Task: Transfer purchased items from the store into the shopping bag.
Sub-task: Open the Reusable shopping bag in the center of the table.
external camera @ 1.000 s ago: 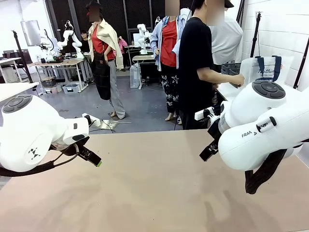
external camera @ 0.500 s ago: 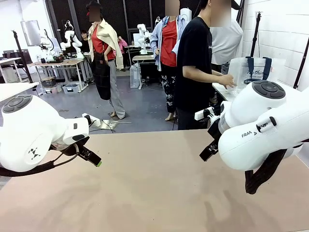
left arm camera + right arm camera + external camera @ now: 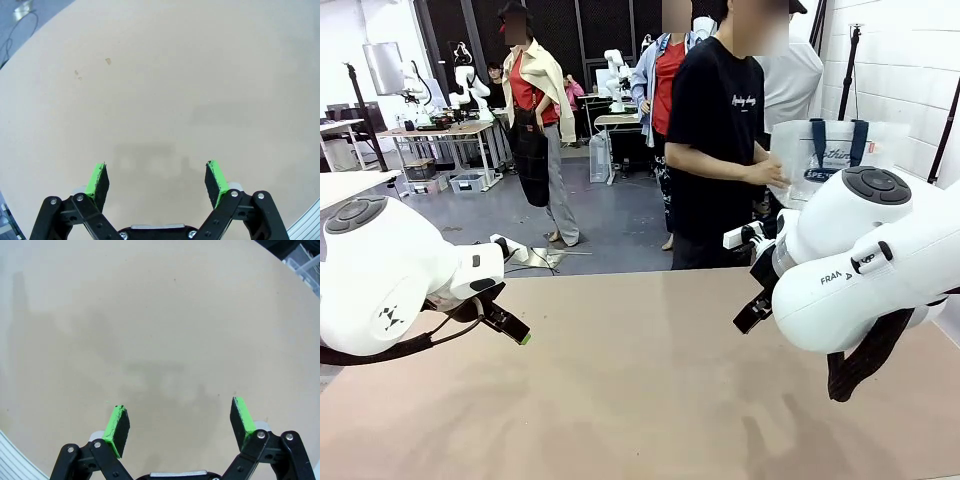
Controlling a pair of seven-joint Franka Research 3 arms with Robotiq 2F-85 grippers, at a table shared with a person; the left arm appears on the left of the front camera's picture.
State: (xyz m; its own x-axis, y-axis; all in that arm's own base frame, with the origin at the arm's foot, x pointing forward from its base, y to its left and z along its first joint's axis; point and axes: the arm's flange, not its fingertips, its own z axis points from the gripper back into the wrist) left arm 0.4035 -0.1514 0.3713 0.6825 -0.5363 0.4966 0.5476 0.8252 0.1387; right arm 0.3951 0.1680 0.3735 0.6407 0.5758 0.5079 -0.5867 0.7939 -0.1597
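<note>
We see the shopping bag (image 3: 835,150) beyond the table's far edge, at the right, held upright against the side of a person (image 3: 715,130) in a black T-shirt, one hand (image 3: 773,177) on its near edge. Its navy straps and dark lettering show; the lettering is only partly readable. The right arm (image 3: 860,260) covers the bag's lower part, so we cannot tell what it contains.

The left arm (image 3: 380,275) reaches in low over the table (image 3: 640,400). The left gripper (image 3: 157,176) hangs above bare tan tabletop, jaws spread wide with nothing between them. The right gripper (image 3: 180,422) does likewise, jaws wide apart and holding nothing.
</note>
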